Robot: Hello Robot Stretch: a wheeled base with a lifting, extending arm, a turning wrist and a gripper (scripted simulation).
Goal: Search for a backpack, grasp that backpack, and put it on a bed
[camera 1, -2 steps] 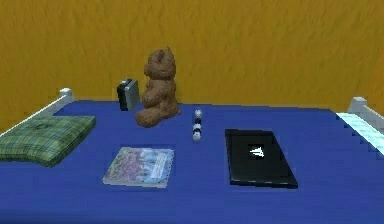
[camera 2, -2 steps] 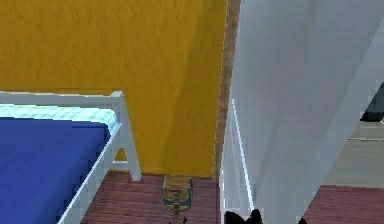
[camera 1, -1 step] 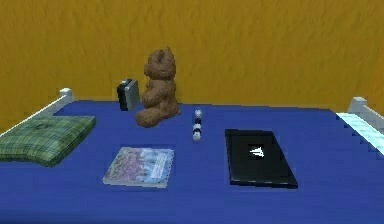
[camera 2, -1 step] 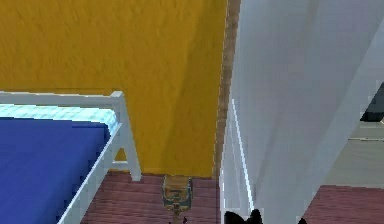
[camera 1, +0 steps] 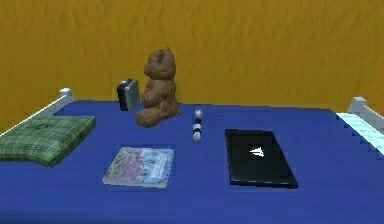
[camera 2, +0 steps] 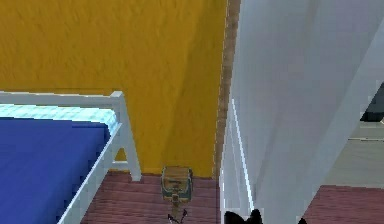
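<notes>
Backpack, probably the small tan boxy thing (camera 2: 176, 182), lies just beyond the gripper (camera 2: 240, 217). I cannot tell its finger state or whether it holds anything. Likely the grasping step: next, pick it up.

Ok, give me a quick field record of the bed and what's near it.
bed: blue cover, white frame, against orange wall
pillow: green plaid, forward view's left
teddy bear: brown, sitting near the wall
laptop: black, flat, right of centre
book: flat, left of laptop
tan boxy thing: low by the wall past the bed's corner; backpack unconfirmed
</notes>
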